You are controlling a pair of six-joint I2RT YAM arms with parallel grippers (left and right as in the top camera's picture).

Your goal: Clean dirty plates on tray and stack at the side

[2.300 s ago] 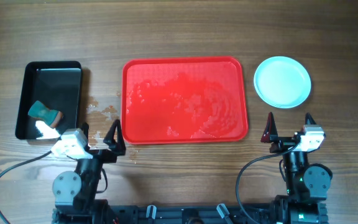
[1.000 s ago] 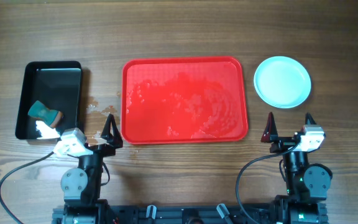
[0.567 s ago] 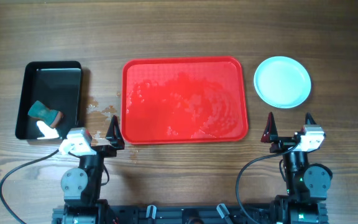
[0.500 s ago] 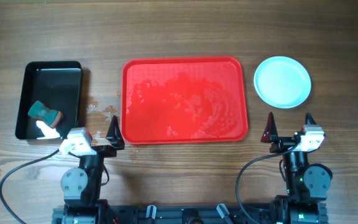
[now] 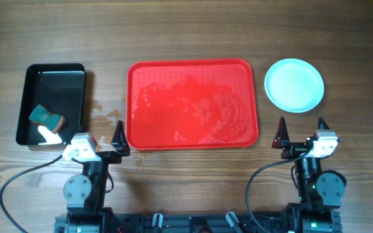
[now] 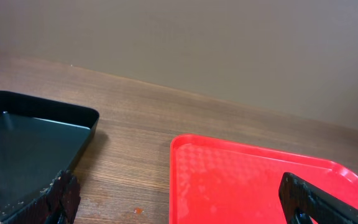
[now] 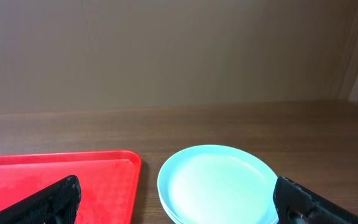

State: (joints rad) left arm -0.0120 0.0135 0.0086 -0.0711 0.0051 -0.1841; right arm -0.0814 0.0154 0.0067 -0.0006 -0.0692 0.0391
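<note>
The red tray lies in the middle of the table with nothing on it, its surface wet. It also shows in the left wrist view and the right wrist view. The pale aqua plates sit in one stack on the wood to the right of the tray, also in the right wrist view. My left gripper is open and empty near the tray's front left corner. My right gripper is open and empty in front of the plates.
A black tray at the left holds water and a teal and orange sponge. Small wet spots and an orange speck lie on the wood between the black tray and the red tray.
My left gripper has swung a little to the right and straightened toward the tray's front left corner. The right arm, plates and tray have not moved.
</note>
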